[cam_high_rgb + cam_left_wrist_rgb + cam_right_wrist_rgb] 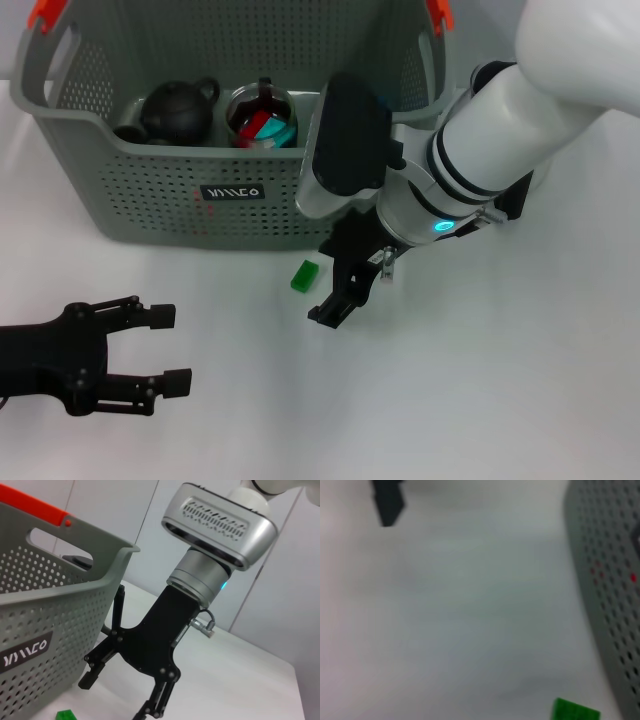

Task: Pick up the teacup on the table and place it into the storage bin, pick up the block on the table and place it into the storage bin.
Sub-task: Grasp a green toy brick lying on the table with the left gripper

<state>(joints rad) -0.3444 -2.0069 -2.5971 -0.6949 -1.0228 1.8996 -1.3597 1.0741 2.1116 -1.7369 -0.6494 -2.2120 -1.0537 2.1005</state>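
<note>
Green block on table, just beside right gripper, outside its spread fingers; left gripper spread, idle.

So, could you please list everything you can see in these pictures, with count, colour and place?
Storage bin: one, grey with orange-red handle tips, at the far side of the table.
Teapot: one, dark, inside the bin toward its left end.
Glass pitcher: one, clear with a black handle, red and teal contents, inside the bin beside the teapot.
Block: one, green, on the table just in front of the bin.
Table: one, white, under everything.
Left tool: one, black, open, held up above the table's near left area.
Right tool: one, black on a white and silver arm, open, just right of the block, holding nothing.
</note>
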